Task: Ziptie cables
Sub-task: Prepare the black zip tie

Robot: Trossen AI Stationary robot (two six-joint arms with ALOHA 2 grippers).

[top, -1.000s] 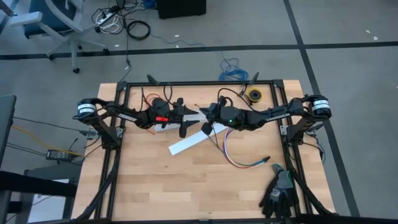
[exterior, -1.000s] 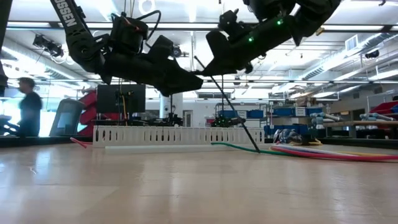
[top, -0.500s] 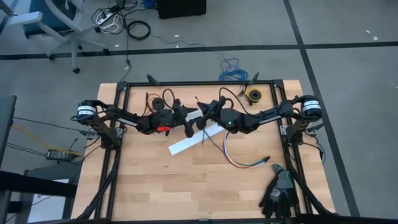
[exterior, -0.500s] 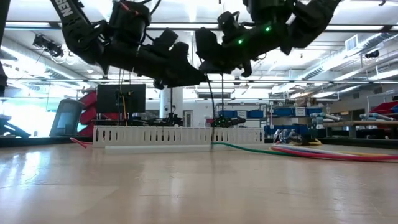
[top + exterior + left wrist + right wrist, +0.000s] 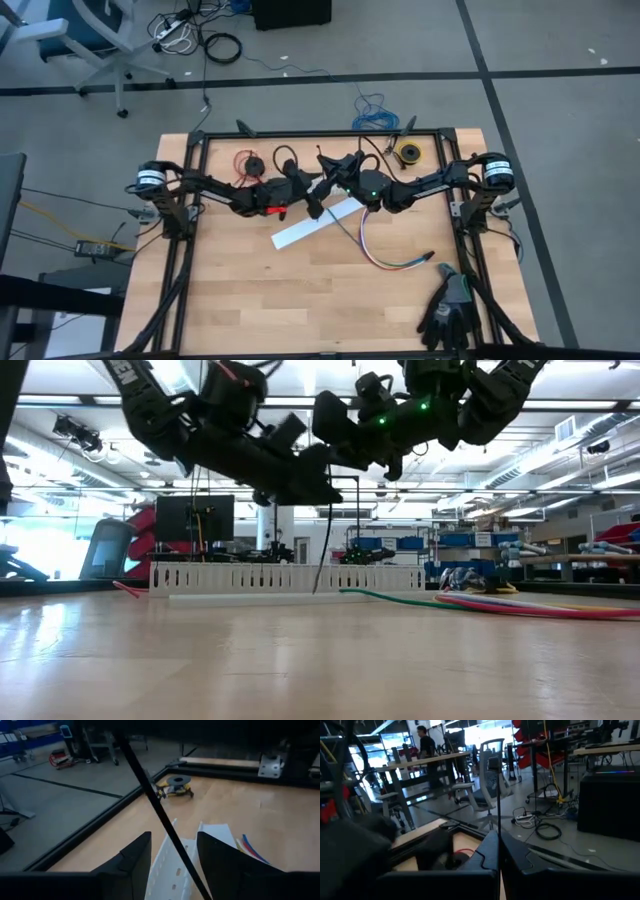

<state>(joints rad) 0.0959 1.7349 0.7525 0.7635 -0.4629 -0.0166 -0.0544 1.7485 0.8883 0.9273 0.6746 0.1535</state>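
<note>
The ziptie (image 5: 322,550) is a thin dark strip hanging from my right gripper (image 5: 498,854), which is shut on it above the table's middle (image 5: 336,180). My left gripper (image 5: 172,865) is open, close beside the right one (image 5: 314,197). Its two fingers stand on either side of the ziptie (image 5: 160,815); I cannot tell whether they touch it. The cables (image 5: 378,252), a curved bundle of coloured wires, lie on the table right of centre, near the white channel (image 5: 315,222). My right gripper pinches the ziptie between its two shut fingers, and a length of the strip (image 5: 498,827) sticks out past the fingertips. The fingers point about level, toward the table's left. The ziptie hangs nearly upright below the grippers, its free end (image 5: 317,588) down near the table.
A slotted white channel (image 5: 285,577) lies on the table under both grippers. A red wire spool (image 5: 247,162) and a yellow roll (image 5: 408,153) sit near the far edge. Black gloves (image 5: 450,310) lie at the near right corner. A black frame (image 5: 330,135) rims the table.
My right gripper has turned, and the ziptie has swung from a slant, with its lower end by the cables, to hanging nearly upright. My left gripper has gone toward the table's right, up to the right gripper and the ziptie.
</note>
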